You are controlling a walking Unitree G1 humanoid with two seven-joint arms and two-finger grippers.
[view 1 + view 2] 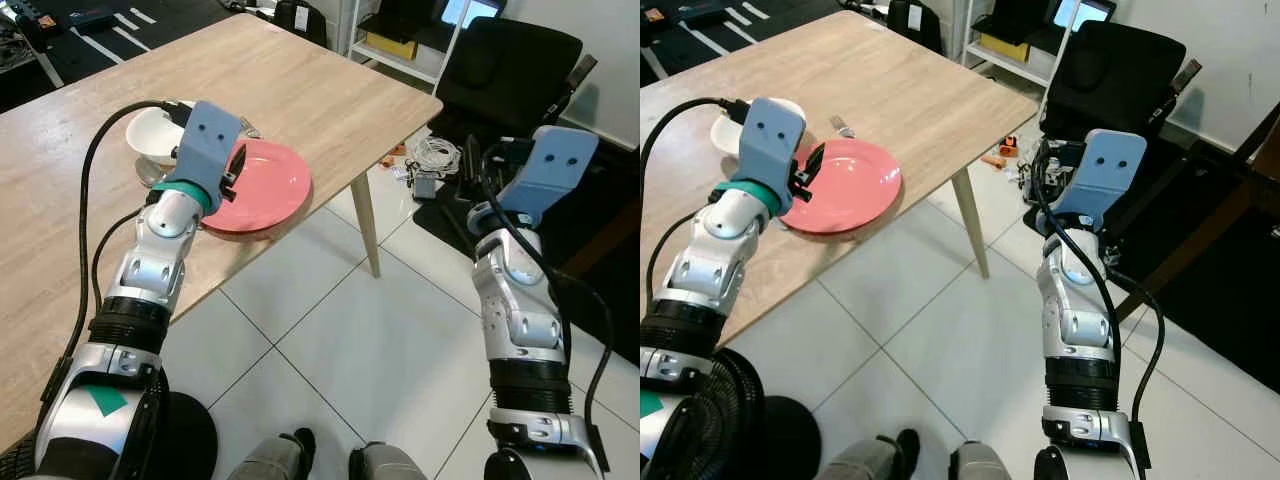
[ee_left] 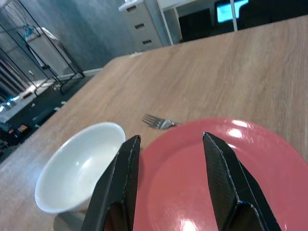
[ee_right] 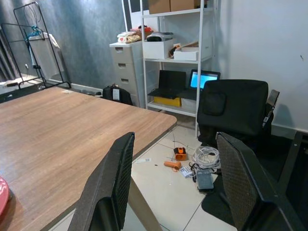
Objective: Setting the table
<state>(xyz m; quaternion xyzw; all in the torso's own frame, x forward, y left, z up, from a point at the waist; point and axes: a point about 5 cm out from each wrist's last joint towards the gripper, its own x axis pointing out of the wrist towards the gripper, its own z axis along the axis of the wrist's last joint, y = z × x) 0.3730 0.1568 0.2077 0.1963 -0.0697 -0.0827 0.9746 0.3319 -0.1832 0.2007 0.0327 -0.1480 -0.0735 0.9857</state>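
We are hovering our left tool [image 2: 171,185] with its fingers apart over the near side of the pink plate [image 1: 262,187], which is lying flat close to the surface's [image 1: 300,90] front edge, beside the white bowl [image 1: 155,134]. A fork [image 2: 158,122] is peeking out from behind the plate's far rim, its tines pointing away from the plate and its handle hidden. We are holding our right tool [image 3: 175,185], fingers spread and empty, off the surface above the tiled floor [image 1: 330,340].
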